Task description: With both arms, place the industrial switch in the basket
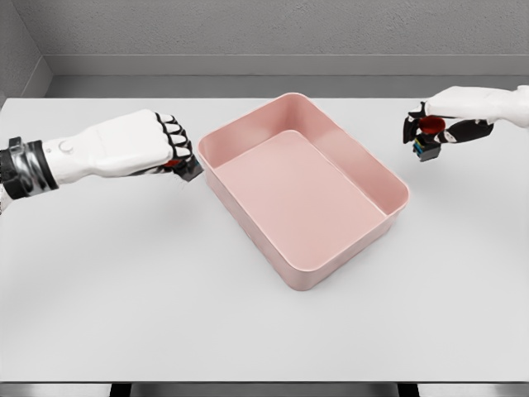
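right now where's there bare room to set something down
Inside the pink basket, whose floor is bare. Also the table in front of it. It is tight between the left hand and the basket's near-left rim.

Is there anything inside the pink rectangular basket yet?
No: the pink rectangular basket shows only its bare floor, while the right hand holds a small red-topped switch outside it.

flat white matte table [124, 306] spanning nearly the whole view, back edge against a grey wall. resting directly on it, near the middle and turned at an angle, a pale pink rectangular plastic basket [248, 217] with rounded corners, open upward.
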